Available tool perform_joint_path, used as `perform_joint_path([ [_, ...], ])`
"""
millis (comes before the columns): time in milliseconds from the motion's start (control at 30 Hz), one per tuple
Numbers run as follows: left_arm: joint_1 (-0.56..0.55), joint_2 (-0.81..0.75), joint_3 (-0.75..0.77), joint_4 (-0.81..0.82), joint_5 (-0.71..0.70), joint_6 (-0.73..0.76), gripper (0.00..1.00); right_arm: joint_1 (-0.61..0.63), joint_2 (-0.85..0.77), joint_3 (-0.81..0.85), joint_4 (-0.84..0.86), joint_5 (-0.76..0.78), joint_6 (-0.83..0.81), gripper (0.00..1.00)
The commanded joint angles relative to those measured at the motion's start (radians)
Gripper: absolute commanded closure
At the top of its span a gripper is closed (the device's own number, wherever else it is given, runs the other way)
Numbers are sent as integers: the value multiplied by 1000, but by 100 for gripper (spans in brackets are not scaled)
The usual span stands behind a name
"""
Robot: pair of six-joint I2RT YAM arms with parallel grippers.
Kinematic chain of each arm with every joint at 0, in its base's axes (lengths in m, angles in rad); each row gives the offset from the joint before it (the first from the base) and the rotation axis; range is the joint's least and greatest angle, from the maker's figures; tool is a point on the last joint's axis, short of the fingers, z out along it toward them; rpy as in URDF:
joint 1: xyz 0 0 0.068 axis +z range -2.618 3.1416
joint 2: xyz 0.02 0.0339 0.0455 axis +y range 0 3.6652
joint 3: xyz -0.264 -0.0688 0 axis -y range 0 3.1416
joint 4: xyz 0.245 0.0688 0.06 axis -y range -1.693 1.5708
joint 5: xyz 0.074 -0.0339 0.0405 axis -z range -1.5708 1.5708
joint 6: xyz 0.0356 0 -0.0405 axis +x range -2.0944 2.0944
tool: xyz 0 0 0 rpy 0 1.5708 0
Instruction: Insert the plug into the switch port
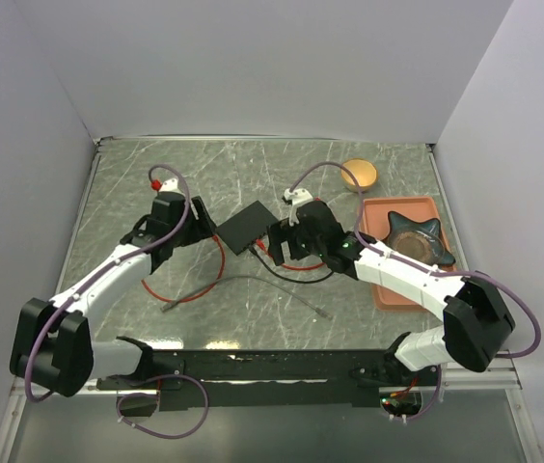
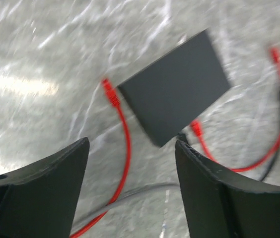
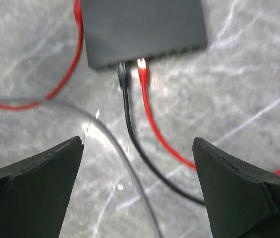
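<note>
The flat black switch box lies mid-table, between my two grippers. In the right wrist view the box shows its row of ports on the near edge. A black plug and a red plug sit in two ports side by side. In the left wrist view the box has a loose red plug lying on the table at its left corner. My left gripper is open and empty, left of the box. My right gripper is open and empty, just right of the box.
A grey cable and a red cable trail over the table in front of the box. An orange tray holding a dark star-shaped dish stands at the right. A round tan bowl lies behind it.
</note>
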State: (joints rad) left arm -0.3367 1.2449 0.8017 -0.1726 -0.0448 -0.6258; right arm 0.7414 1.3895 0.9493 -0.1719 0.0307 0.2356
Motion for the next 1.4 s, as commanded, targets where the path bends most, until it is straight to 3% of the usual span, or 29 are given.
perform_joint_path([
  [0,-45,34,28,-77,-147,-28,30,-4,-46,-50,38,-26,18,1],
  [200,-116,197,105,-68,-190,-20,45,-5,-52,-70,35,-11,14,1],
  [400,-168,410,217,-93,-259,-26,46,-4,-63,-75,28,6,8,1],
  [633,-177,537,292,-126,-300,-40,46,-5,-72,-87,23,34,-2,1],
  [767,-182,538,283,-118,-314,-46,47,-7,-63,-76,8,38,-5,1],
  [1067,-182,331,174,-90,-309,-71,45,-7,-44,-76,17,12,-9,1],
  [1367,-179,450,240,-137,-311,-72,48,-7,-29,-73,12,8,-7,1],
])
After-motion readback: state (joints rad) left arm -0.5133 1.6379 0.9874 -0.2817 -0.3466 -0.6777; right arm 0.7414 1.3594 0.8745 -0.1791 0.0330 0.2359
